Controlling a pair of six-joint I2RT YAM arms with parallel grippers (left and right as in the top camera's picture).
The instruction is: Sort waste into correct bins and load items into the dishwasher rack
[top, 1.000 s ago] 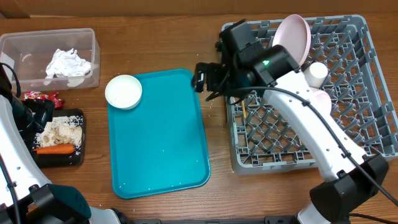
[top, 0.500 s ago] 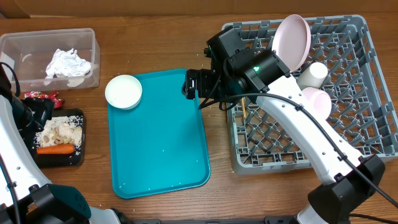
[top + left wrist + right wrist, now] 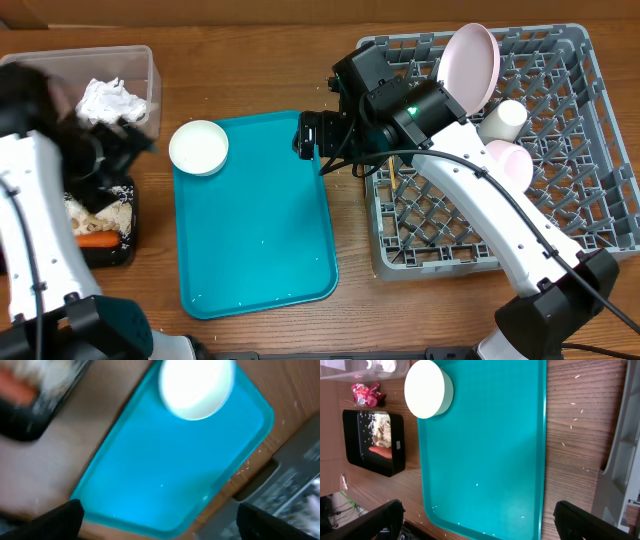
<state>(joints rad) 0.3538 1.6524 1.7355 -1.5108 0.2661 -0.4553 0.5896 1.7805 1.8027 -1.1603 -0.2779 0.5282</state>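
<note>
Your right gripper (image 3: 309, 136) hangs over the teal tray (image 3: 255, 240) at its rack-side edge. The jaws are spread wide with nothing between them, and the right wrist view shows the tray and the white bowl below. Your left gripper (image 3: 112, 140) sits above the spot where the clear tub (image 3: 40, 65) and the black tray (image 3: 128, 255) come close. Its jaws are likewise wide apart, empty and touching nothing.

The left arm is smeared in the overhead view, so you cannot read its fingers there, and the whole left wrist view is soft. From above, that arm covers the red wrapper. You find the red wrapper (image 3: 365, 394) only in the right wrist view, on the tabletop (image 3: 250, 60) between the tub and the black tray. The arm also cuts off part of the black tray, where the food scraps (image 3: 100, 212) and the carrot (image 3: 95, 240) lie. The tissue (image 3: 110, 98) sits in the clear tub, partly behind the left gripper.

The white bowl (image 3: 199, 147) stands at the teal tray's corner nearest the tub, with its rim over the tray's edge, apart from both grippers. In the dishwasher rack (image 3: 600, 210), the pink plate (image 3: 470, 60) stands on edge among the pegs. The white cup (image 3: 507, 118) sits just beside it, and a pale pink bowl (image 3: 510, 160) is next to the cup. The right arm crosses the rack's tray-side half and hides the slots beneath it.
</note>
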